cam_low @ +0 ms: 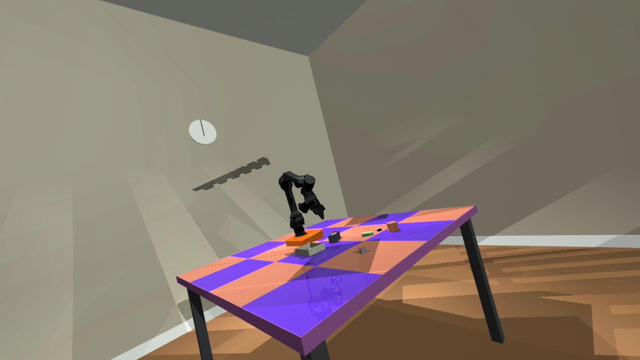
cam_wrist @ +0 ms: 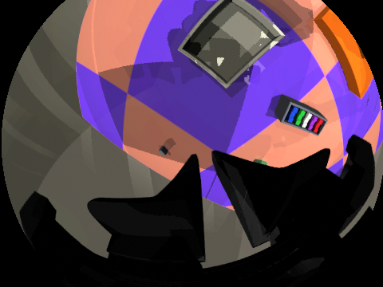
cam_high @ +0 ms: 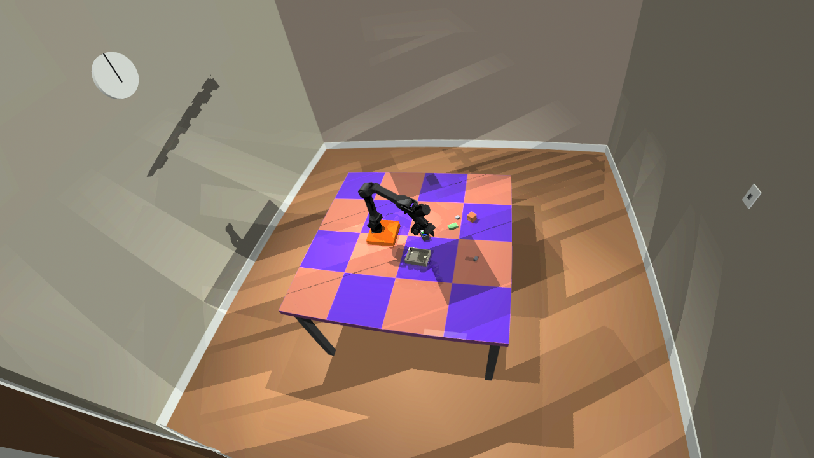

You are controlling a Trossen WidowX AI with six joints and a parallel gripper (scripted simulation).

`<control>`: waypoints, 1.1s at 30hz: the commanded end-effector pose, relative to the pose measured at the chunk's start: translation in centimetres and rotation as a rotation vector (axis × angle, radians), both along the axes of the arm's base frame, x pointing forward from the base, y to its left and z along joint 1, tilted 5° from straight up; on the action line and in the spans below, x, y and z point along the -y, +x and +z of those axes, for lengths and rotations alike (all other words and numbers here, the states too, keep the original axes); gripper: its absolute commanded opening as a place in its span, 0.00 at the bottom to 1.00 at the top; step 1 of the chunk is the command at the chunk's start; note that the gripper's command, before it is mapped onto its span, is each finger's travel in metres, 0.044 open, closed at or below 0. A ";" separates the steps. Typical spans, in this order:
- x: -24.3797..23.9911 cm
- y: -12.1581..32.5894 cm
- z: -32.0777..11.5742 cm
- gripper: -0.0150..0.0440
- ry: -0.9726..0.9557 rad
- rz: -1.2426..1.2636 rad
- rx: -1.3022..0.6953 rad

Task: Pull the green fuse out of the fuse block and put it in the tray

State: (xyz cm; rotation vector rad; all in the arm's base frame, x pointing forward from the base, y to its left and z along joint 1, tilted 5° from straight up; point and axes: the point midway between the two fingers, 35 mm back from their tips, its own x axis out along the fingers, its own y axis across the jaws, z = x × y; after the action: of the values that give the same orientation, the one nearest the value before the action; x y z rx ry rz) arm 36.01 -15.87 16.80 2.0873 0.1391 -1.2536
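The dark fuse block (cam_wrist: 284, 107) (cam_low: 333, 236) stands on the table and holds a row of coloured fuses. The green fuse (cam_wrist: 300, 116) is second in the row, between a blue one and a white one, and sits seated in the block. The grey tray (cam_wrist: 207, 68) (cam_high: 416, 263) (cam_low: 309, 249) lies next to the block and holds nothing. My gripper (cam_wrist: 204, 158) (cam_high: 425, 231) (cam_low: 321, 209) is almost shut and holds nothing. It hangs high above the table near the block, and in the top view it covers most of the block.
The arm stands on an orange base plate (cam_high: 390, 234) (cam_low: 313, 235) (cam_wrist: 343, 44). A flat green block (cam_high: 452, 226) (cam_low: 366, 233), an orange cube (cam_high: 472, 216) (cam_low: 392, 226) and a small grey cube (cam_high: 474, 259) (cam_low: 362, 250) (cam_wrist: 163, 150) lie farther out on the chequered table.
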 end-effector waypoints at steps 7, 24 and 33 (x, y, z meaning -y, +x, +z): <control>-11.6 -3.8 -8.4 0.36 0.248 -0.215 -0.455; -12.0 -5.0 -9.5 0.36 0.249 -0.235 -0.489; -11.9 -5.0 -10.4 0.36 0.249 -0.235 -0.489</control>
State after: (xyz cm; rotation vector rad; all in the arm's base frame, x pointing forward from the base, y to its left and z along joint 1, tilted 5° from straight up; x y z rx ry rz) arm 31.06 -3.86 6.71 1.9988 0.2930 -1.9638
